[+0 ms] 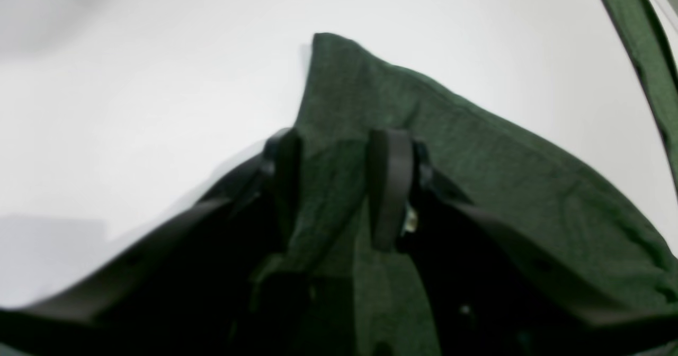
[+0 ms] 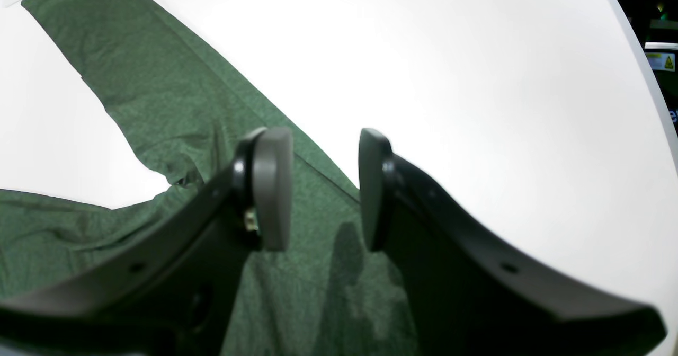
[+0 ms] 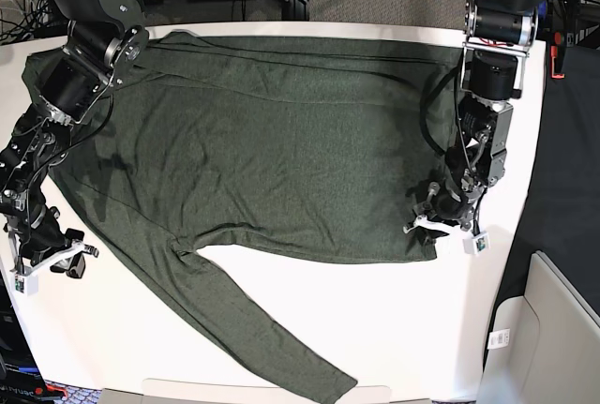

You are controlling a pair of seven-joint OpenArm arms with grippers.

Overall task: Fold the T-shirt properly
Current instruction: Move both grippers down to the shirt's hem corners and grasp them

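White table bearing the T-shirt, spread flat with one long sleeve running toward the near edge. Right gripper: jaws spread, empty, poised above the fabric near the sleeve junction. Left gripper: a fold of the shirt's edge lies between its fingers; whether they pinch or are releasing it cannot be told. The step in hand appears to be seizing the edges; the next move probably requires both grips secured before folding the cloth over.
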